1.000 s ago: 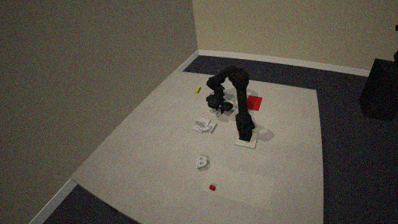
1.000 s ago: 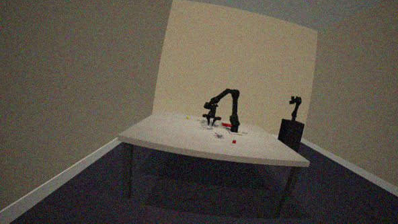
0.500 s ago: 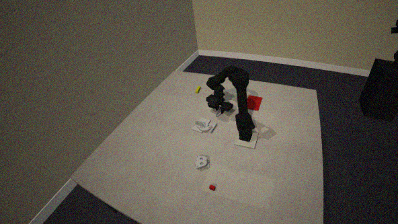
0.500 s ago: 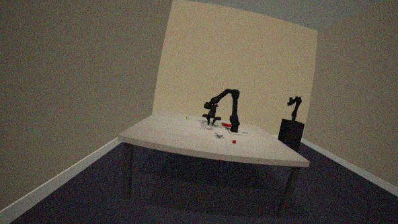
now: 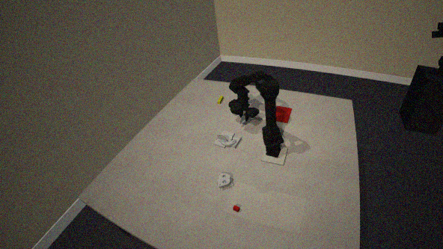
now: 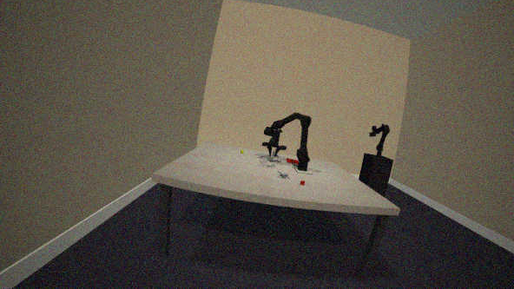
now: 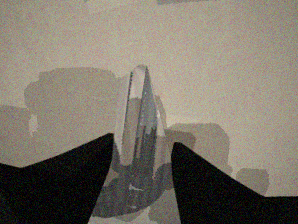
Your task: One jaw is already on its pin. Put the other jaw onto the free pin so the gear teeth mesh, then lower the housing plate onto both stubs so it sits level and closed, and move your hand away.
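My gripper (image 5: 245, 119) (image 6: 273, 154) (image 7: 144, 145) is shut on the free grey jaw (image 7: 136, 105), which stands narrow and upright between the fingers in the wrist view. Whether the jaw's lower edge touches the table cannot be told. The pale base (image 5: 237, 143) with the other jaw (image 5: 229, 143) on it lies in front of the gripper in the top view; its pins are too small to make out. The housing plate (image 5: 224, 179) (image 6: 282, 175), pale with two holes, lies on the table farther toward that camera.
A red block (image 5: 285, 114) (image 6: 292, 160) lies beside the arm. A small yellow block (image 5: 220, 99) (image 6: 242, 152) lies at the far left, and a small red cylinder (image 5: 236, 208) (image 6: 302, 183) near the front. A black pedestal (image 5: 423, 99) (image 6: 375, 173) stands off the table at the right.
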Tool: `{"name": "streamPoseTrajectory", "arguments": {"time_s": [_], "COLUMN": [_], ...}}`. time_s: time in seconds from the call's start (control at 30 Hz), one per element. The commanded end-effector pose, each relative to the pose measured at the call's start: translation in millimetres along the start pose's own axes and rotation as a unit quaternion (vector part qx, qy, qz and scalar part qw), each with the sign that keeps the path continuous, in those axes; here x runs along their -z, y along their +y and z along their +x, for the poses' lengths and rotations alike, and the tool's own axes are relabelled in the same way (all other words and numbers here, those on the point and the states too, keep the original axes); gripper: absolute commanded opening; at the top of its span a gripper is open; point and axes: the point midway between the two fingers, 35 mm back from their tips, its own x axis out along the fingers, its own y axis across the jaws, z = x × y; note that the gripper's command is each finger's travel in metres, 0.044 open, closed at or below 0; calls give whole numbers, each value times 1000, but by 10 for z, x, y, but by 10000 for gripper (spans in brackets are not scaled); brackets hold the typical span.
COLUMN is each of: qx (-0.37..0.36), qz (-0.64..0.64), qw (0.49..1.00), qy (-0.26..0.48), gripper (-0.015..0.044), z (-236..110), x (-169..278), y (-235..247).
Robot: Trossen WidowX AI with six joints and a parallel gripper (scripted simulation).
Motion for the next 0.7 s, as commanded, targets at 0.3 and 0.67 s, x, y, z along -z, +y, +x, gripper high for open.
{"name": "streamPoseTrajectory", "arguments": {"time_s": [0.3, 0.67], "qx": [3, 3], "qz": [0, 77], "qw": [1000, 997], "qy": [-1, -2], "gripper": [134, 134], "z": [-372, -373], "x": [-10, -256], "y": [18, -20]}}
